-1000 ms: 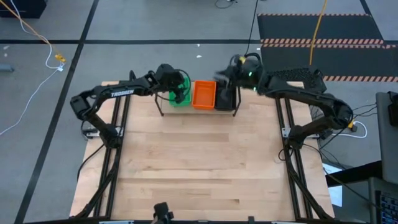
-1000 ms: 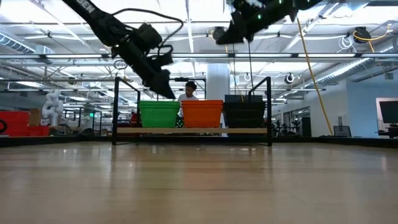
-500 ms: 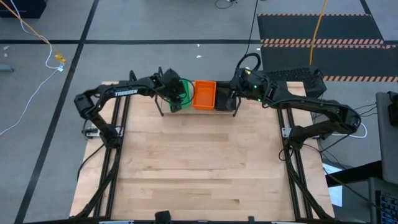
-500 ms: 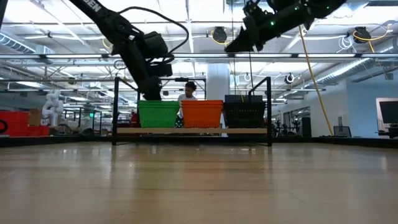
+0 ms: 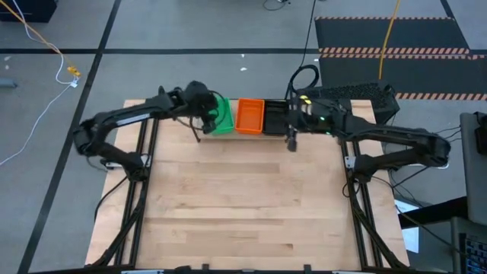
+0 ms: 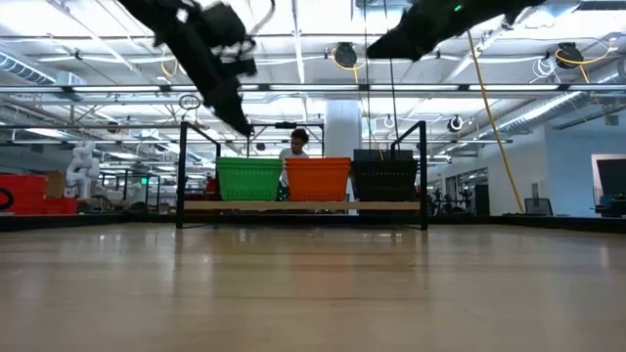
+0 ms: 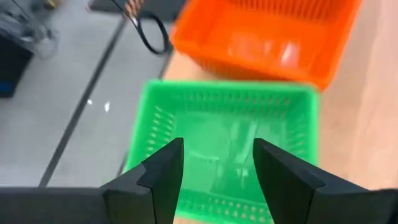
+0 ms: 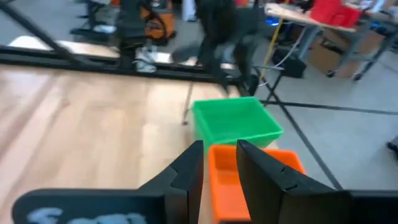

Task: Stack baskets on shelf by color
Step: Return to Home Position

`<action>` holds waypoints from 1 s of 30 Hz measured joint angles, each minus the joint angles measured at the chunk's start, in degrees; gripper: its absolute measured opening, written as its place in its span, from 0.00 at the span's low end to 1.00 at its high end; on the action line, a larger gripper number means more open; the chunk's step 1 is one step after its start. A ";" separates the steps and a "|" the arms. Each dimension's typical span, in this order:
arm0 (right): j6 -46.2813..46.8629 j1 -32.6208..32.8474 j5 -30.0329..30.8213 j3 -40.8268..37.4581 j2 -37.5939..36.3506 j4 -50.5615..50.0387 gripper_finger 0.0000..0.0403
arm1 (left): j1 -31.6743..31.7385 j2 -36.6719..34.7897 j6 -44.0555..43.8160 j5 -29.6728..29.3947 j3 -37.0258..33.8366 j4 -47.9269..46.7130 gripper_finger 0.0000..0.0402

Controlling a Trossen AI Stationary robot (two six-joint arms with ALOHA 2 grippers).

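Green baskets (image 5: 221,116), orange baskets (image 5: 250,116) and black baskets (image 5: 275,119) stand side by side, bottoms on the shelf (image 6: 423,176) at the table's far edge. In the low view they are the green (image 6: 250,179), orange (image 6: 318,179) and black (image 6: 383,176) baskets. My left gripper (image 7: 217,168) hovers open above the green basket (image 7: 224,134), just off its left end, with nothing between its fingers. My right gripper (image 8: 219,155) is open and holds nothing. It hangs high by the shelf's right end (image 5: 291,129), pointing across the orange (image 8: 249,174) and green (image 8: 236,121) baskets.
The wooden table top (image 5: 243,205) spreads bare from the shelf to the near edge. Black frame rails (image 5: 137,198) run along both sides. A person (image 6: 298,142) sits in the room behind the shelf.
My left gripper has risen from the green basket and drawn back toward the table's left edge. My right gripper has pulled away from above the black baskets toward the near edge. The baskets have stayed in place on the shelf.
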 joint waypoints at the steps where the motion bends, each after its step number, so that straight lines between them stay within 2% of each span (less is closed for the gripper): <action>1: 0.00 0.94 0.03 0.00 -1.75 -2.30 0.22 | -0.33 -1.97 -1.14 -0.01 -0.04 -0.13 0.49; 4: 1.63 4.03 -1.07 -0.68 -7.92 -8.58 0.22 | -2.08 -8.91 -4.48 -0.19 -2.30 1.55 0.49; 6: 4.00 6.41 -3.13 -3.56 -13.16 -9.84 0.22 | -4.23 -13.99 -6.71 -0.18 -6.32 6.74 0.48; 10: 9.23 12.13 -3.61 -12.91 -24.08 -5.89 0.21 | -9.87 -24.11 -11.79 -0.54 -18.27 20.32 0.42; 14: 11.85 15.35 -1.03 -21.27 -32.37 -2.29 0.17 | -15.27 -33.71 -15.46 -6.03 -29.10 31.91 0.32; 17: 10.74 15.77 -1.62 -24.55 -37.21 -3.32 0.11 | -17.85 -40.68 -17.93 -9.35 -35.24 34.62 0.23; 23: 10.39 15.77 -13.06 -26.18 -46.43 -3.76 0.01 | -20.30 -53.36 -18.84 -9.24 -45.96 39.84 0.03; 27: 10.49 15.77 -13.25 -29.93 -50.58 -2.13 0.01 | -20.48 -58.89 -18.93 -9.01 -49.83 39.42 0.03; 30: 12.20 15.75 -13.16 -35.33 -52.62 2.75 0.01 | -20.45 -61.66 -18.92 -9.00 -51.35 39.36 0.03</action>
